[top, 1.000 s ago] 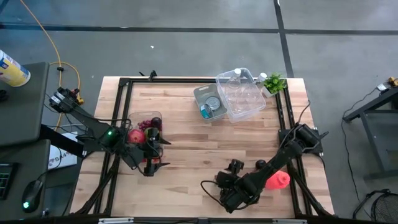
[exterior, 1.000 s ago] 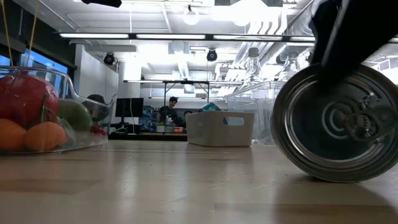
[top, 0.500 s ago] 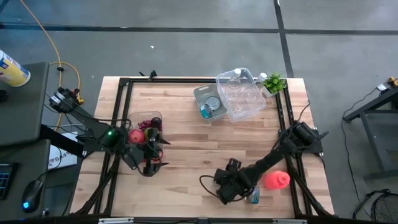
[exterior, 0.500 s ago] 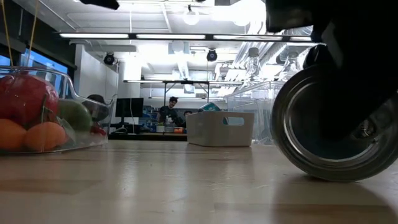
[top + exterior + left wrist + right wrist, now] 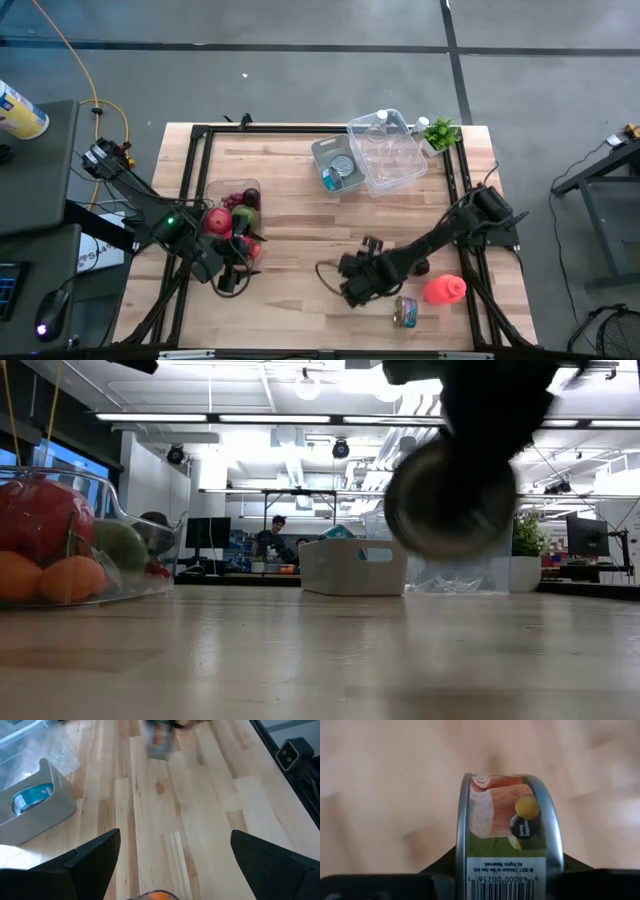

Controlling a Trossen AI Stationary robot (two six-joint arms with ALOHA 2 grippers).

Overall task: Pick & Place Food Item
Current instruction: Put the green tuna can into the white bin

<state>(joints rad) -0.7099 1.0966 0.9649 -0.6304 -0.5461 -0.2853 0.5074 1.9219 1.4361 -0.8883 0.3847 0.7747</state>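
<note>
In the right wrist view, a flat tin (image 5: 509,837) is seen pinched on edge between the right gripper's (image 5: 495,882) fingers, label outward, barcode nearest the wrist. In the low view the tin (image 5: 450,500) is shown clear of the table, its round face toward the camera. Another can (image 5: 405,311) lies beside a red item (image 5: 444,290). The left gripper (image 5: 172,865), fingers spread wide, is held beside the fruit bowl (image 5: 236,205).
</note>
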